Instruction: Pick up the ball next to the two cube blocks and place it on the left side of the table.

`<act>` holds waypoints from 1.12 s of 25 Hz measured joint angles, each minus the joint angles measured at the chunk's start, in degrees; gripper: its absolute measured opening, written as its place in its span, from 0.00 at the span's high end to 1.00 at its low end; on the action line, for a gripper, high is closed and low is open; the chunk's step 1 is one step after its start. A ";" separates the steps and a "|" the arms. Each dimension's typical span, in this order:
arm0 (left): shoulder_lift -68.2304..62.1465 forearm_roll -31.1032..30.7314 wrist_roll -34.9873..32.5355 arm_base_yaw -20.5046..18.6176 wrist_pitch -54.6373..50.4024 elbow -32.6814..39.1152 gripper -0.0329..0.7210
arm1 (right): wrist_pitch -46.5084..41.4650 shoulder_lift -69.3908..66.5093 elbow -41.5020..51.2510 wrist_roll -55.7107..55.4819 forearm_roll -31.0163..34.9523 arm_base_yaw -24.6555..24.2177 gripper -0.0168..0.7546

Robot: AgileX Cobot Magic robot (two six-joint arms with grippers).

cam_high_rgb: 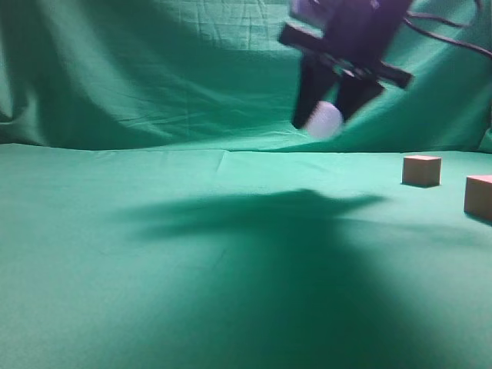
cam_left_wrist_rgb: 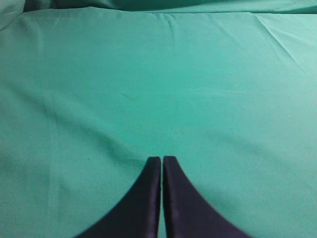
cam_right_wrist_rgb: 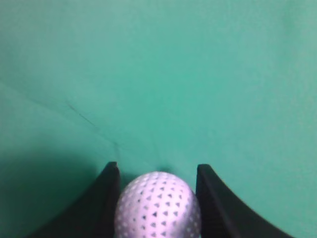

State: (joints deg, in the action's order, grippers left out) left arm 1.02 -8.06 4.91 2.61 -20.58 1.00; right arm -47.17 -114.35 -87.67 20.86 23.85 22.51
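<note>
My right gripper (cam_high_rgb: pixel 327 117) hangs high above the table (cam_high_rgb: pixel 192 292), a little right of centre, shut on the white dimpled ball (cam_high_rgb: pixel 324 121). In the right wrist view the ball (cam_right_wrist_rgb: pixel 158 206) sits between the two black fingers (cam_right_wrist_rgb: pixel 105 198), with green cloth far below. The two reddish-brown cube blocks stand on the table at the right: one (cam_high_rgb: pixel 421 170) further back, one (cam_high_rgb: pixel 479 197) at the frame's edge. My left gripper (cam_left_wrist_rgb: pixel 162 159) is shut and empty over bare green cloth; it does not show in the exterior view.
A wrinkled green cloth backdrop (cam_high_rgb: pixel 154 69) rises behind the table. The arm's shadow (cam_high_rgb: pixel 261 211) lies across the middle of the cloth. Black cables (cam_high_rgb: pixel 453 31) trail from the right arm at the upper right.
</note>
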 joint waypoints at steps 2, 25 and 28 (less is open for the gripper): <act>0.00 0.00 0.00 0.00 0.00 0.00 0.96 | -0.12 0.00 -4.34 0.25 0.00 2.37 0.58; 0.00 0.00 0.00 0.00 0.00 0.00 0.96 | 25.38 -35.84 -42.38 8.67 1.01 29.75 0.58; 0.00 0.00 0.00 0.00 0.00 0.00 0.96 | 26.15 -36.46 -42.52 9.57 1.01 30.05 0.58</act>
State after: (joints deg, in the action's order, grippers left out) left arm 1.02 -8.06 4.91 2.61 -20.58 1.00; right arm -21.02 -150.82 -130.19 30.43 24.85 52.56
